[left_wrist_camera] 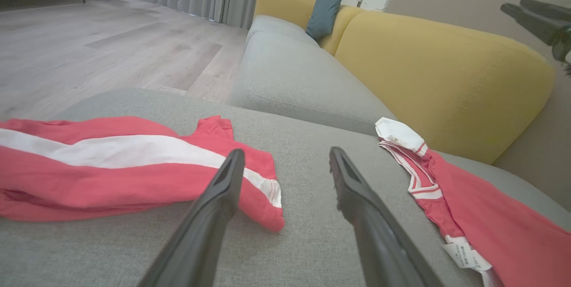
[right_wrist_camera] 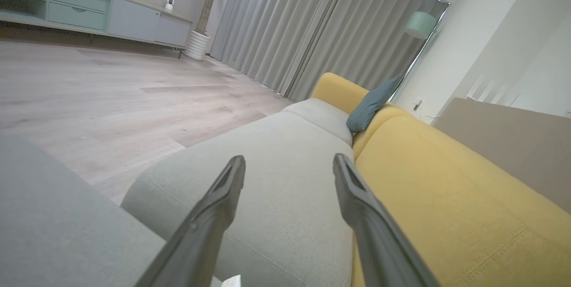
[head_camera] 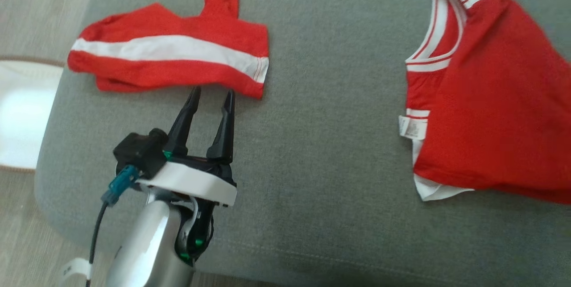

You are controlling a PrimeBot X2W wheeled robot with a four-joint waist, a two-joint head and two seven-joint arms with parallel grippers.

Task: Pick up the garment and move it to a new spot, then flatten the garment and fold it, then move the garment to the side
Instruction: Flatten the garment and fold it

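Two red garments lie on the grey cushion (head_camera: 321, 153). At the left is a folded red piece with a white stripe (head_camera: 169, 55) (left_wrist_camera: 111, 171). At the right lies a red top with white trim and a label (head_camera: 490, 104) (left_wrist_camera: 486, 215), spread loosely. My left gripper (head_camera: 212, 93) (left_wrist_camera: 286, 155) is open, its tips just short of the striped piece's near edge, holding nothing. My right gripper (right_wrist_camera: 289, 160) is open and empty, raised above the sofa. Its dark fingers (left_wrist_camera: 533, 19) show above and beyond the red top.
A yellow sofa back (left_wrist_camera: 446, 68) with a blue-grey pillow (left_wrist_camera: 325, 8) runs behind the cushion. A second grey seat cushion (right_wrist_camera: 276, 180) lies beyond. Wood floor (left_wrist_camera: 89, 46) is to the left, with a white rug (head_camera: 22, 113) by the cushion's left edge.
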